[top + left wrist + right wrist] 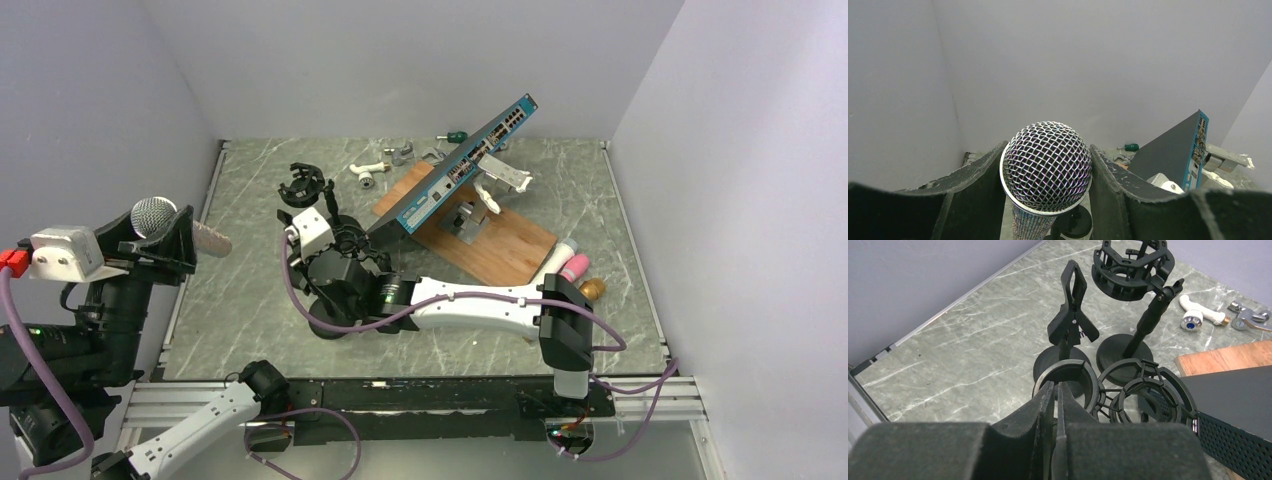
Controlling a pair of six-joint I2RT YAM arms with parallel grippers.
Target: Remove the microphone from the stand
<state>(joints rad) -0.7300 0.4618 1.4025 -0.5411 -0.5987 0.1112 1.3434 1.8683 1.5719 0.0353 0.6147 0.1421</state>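
Our left gripper (pixel 1047 150) is clamped on the microphone (pixel 1045 170), whose mesh head sits between the two fingers. In the overhead view it is at the far left of the frame, well apart from the stands. Our right gripper (pixel 1055 387) has its fingers pressed together at the near rim of the stand (pixel 1068 366), at its black ring mid-frame; we cannot tell whether they pinch it.

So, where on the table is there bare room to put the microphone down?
The widest bare patch lies at the left, between the table's left edge and the stands. A smaller one lies at the back right, between the board and the right edge. The middle is crowded: stands, right arm, board, switch; fittings line the back.
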